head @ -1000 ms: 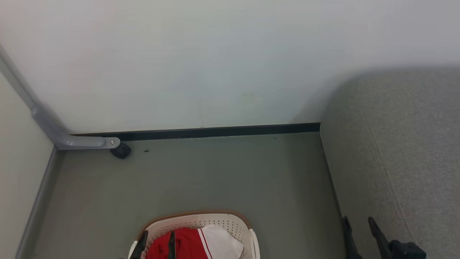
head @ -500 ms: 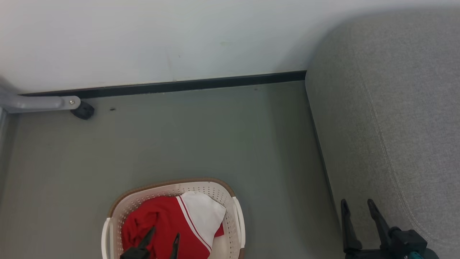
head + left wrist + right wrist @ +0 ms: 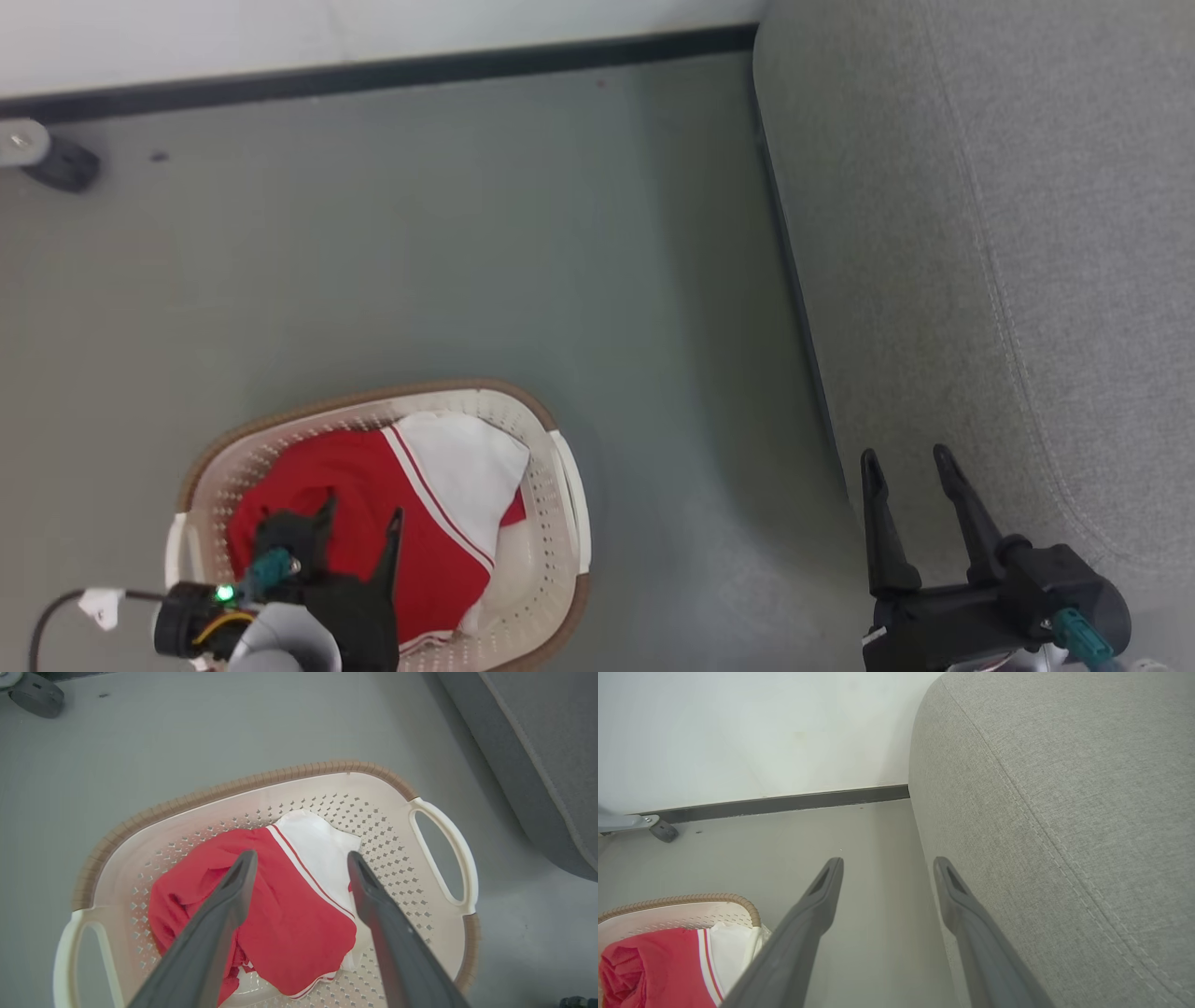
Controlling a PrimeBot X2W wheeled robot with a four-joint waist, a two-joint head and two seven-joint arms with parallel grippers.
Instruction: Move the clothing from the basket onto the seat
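Camera tilted down, left pincer (image 3: pixel 362 511) over clothing (image 3: pixel 439 551)

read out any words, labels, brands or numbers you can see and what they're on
No readable text.
Clothing: red and white with stripe trim, no print showing.
Basket and seat: no label or brand visible.
Small white tag on a cable at the head view's lower left: too small to read.

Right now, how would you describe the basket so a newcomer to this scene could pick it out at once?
Start at the big grey seat on the right; on the floor to its left stands the basket. Its cream perforated plastic, brown rim and red-and-white clothing inside stand out from the grey all around.
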